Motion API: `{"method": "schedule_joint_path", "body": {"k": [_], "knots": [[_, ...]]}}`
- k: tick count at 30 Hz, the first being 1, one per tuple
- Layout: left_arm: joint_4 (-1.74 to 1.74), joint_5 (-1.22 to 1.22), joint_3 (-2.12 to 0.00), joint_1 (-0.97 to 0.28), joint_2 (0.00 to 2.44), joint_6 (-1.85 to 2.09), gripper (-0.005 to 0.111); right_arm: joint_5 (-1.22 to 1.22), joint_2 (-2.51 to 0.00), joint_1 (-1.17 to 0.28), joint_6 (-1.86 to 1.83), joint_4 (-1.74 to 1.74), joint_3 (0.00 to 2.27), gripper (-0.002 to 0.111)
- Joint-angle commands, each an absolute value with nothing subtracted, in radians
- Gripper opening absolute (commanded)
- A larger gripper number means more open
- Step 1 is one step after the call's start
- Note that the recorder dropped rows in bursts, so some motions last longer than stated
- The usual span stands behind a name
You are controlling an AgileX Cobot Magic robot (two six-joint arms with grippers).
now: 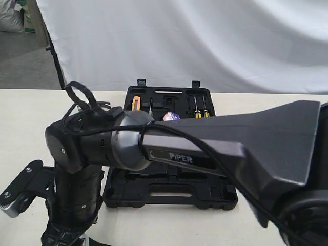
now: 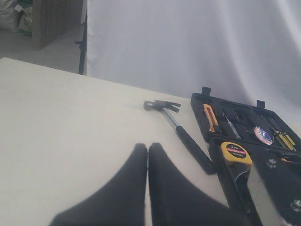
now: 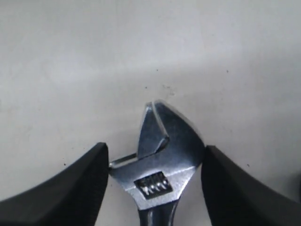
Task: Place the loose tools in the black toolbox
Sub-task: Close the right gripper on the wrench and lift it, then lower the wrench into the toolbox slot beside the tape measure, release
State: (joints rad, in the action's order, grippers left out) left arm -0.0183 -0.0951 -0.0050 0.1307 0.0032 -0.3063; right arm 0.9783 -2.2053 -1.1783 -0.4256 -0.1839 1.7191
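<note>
— On the tabletop (image 1: pixel 31 118), what is the biggest thing?

— The black toolbox (image 1: pixel 123 197). It lies open and flat by the far edge, the one next to the white cloth (image 1: pixel 205 41). My right arm (image 1: pixel 246 148) reaches across in front of it and hides a lot of it.

— And the hammer?

— The hammer (image 2: pixel 186 139) lies on the tabletop just beside the toolbox, not in it. Its steel head points to the far edge.

— Where is the wrench?

— The wrench (image 3: pixel 157 160) is in the air over bare tabletop. It is nearer than the toolbox, off to the left. My right gripper (image 3: pixel 155 147) is closed on its shiny head, with one black finger touching each side.

— What about your other one?

— My left gripper (image 2: pixel 148 149) is pressed shut with nothing in it. Its two fingers meet tip to tip.

— Any small things?

— The yellow tape measure (image 2: pixel 236 153) sits in the toolbox, at the side next to the hammer. The little tape roll (image 2: pixel 262 135) sits in the far half of the toolbox, between an orange-handled tool (image 2: pixel 210 117) and two yellow screwdrivers (image 1: pixel 198 114).
</note>
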Motion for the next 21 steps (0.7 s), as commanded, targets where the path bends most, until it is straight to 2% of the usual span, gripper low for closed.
{"method": "schedule_joint_path", "body": {"k": [1, 6, 14, 21], "knots": [[-0.023, -0.088, -0.008, 0.156, 0.000, -0.311, 0.001, 1.016, -2.156, -1.176, -0.374, -0.099, 1.719, 0.000], [-0.023, -0.088, -0.008, 0.156, 0.000, -0.311, 0.001, 1.042, -2.119, -1.146, -0.320, -0.006, 1.719, 0.000], [-0.023, -0.088, -0.008, 0.156, 0.000, -0.311, 0.001, 1.046, -2.099, -0.993, -0.313, 0.000, 1.719, 0.000], [-0.023, -0.088, -0.008, 0.156, 0.000, -0.311, 0.001, 0.950, -2.101, -0.889, -0.366, 0.007, 1.719, 0.000]]}}
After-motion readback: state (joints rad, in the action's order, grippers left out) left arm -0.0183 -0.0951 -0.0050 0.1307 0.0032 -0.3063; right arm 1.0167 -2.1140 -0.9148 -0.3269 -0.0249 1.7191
